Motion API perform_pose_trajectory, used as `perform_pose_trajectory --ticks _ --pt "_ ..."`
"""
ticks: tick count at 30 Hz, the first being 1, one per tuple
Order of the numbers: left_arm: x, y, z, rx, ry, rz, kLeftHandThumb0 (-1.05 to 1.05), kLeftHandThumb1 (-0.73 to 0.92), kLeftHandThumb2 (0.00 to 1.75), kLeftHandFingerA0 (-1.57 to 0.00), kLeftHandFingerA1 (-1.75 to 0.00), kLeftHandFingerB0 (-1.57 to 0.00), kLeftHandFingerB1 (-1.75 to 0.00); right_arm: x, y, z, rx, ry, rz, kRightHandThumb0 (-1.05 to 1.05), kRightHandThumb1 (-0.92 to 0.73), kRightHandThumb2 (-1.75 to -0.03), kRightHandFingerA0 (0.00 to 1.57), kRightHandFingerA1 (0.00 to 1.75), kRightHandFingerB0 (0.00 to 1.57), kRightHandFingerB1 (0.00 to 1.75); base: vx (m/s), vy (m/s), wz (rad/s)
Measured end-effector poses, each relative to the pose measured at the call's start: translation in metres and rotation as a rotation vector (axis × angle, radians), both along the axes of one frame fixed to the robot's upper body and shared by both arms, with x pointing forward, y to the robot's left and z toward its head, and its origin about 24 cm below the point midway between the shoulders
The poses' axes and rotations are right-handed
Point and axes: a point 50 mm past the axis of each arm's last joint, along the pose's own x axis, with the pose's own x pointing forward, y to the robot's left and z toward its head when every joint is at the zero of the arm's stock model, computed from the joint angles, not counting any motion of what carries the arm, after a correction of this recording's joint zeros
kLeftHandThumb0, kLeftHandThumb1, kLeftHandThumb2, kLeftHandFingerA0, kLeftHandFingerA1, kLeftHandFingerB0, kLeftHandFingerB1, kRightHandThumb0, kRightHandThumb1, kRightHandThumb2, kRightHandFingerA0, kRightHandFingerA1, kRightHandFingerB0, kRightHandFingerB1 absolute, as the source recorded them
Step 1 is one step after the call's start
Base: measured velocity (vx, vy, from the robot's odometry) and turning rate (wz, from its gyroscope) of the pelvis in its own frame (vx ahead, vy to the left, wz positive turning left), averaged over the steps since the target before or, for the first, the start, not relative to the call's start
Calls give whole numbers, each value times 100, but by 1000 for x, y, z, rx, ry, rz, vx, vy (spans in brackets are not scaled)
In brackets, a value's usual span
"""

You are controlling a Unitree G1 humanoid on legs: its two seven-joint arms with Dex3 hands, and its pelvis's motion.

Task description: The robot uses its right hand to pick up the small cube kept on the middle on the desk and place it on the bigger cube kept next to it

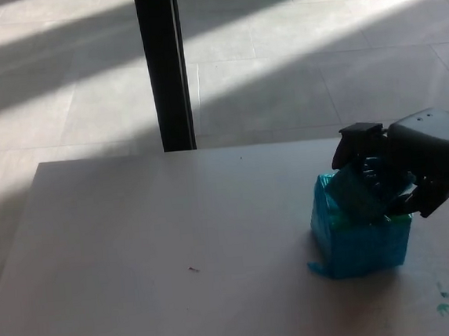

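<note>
at the right of the frame our right hand (pixel 402 172) is clamping the small cube (pixel 358 192), which is sitting on top of the bigger cube (pixel 360 239) on the table (pixel 164 283). a black post (pixel 163 67) is standing behind.

The bigger cube (pixel 359 243) sits on the desk (pixel 138 254) (right side), small cube (pixel 358 194) atop.

The right hand (pixel 390 173) was black, with thick, blocky fingers (pixel 356 145) of matte plastic. Behind them sat a bulky grey housing, rounded at the top, bearing two small pale dots near its upper edge
</note>
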Motion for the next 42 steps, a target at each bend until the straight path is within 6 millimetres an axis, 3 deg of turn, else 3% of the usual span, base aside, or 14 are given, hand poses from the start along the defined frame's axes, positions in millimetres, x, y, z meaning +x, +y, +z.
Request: perform_pose_trajectory --ticks 1,3,5,8,9,10,11,20,21,36,37,38,39,42 --pt "0 0 -1 -3 2 3 -103 72 88 -38 -57 -33 -43 1 0 0 -6 -2 -2 -21 -72 -68 87 174 61 149 0 0 0" --pt "-1 0 -2 -6 7 5 -98 90 67 -40 -55 -38 -37 1 0 1 -19 -5 -2 -21 -73 -66 87 173 60 147 0 0 0" --pt "-1 0 -1 -5 6 4 -97 90 68 -42 -55 -38 -37 2 1 1 -40 -7 -2 -29 -69 -65 72 153 59 53 0 0 0" --pt "0 0 -1 -3 4 2 -97 90 67 -41 -55 -37 -37 1 1 4 -86 -2 -13 -31 -67 -60 70 138 39 40 0 0 0" --pt "0 0 -1 -2 3 1 -98 90 67 -42 -57 -38 -38 1 1 5 -104 2 -18 -49 -57 -58 11 43 0 27 0 0 0" --pt "0 0 0 -2 3 0 -98 90 67 -42 -57 -38 -38 1 2 6 -121 6 -21 -49 -57 -58 11 43 0 27 0 0 0" --pt "0 0 0 -1 2 0 -97 89 68 -40 -54 -37 -37 1 2 6 -135 10 -25 -72 -36 -67 0 0 0 5 0 0 0" --pt "0 0 0 -1 1 0 -100 89 67 -38 -54 -36 -37 -3 13 12 -242 45 -35 -81 -50 -88 0 23 0 0 0 0 0" --pt "0 0 0 -2 1 0 -99 90 67 -38 -53 -36 -37 -4 14 13 -253 47 -35 -91 -44 -55 0 0 0 0 0 0 0" --pt "-1 0 -1 -5 4 5 -99 89 68 -39 -54 -36 -37 -17 17 39 -320 79 -93 -88 -46 -55 0 0 0 0 0 0 0" --pt "-1 0 -1 -4 3 6 -95 69 112 -36 -60 -31 -49 -17 14 42 -311 80 -105 -89 -47 -55 0 0 0 0 0 0 0" --pt "-1 1 -1 -4 3 6 -95 69 112 -36 -60 -31 -49 -18 8 49 -297 80 -127 -89 -47 -55 0 0 0 0 0 0 0" --pt "-1 1 -1 -3 5 6 -99 90 67 -38 -54 -36 -37 -18 3 55 -289 77 -145 -91 -48 -56 0 0 0 0 0 0 0" --pt "-3 2 -1 -2 9 6 -105 72 88 -38 -56 -34 -43 -20 -7 71 -263 66 -184 -92 -48 -56 0 0 0 0 0 0 0"
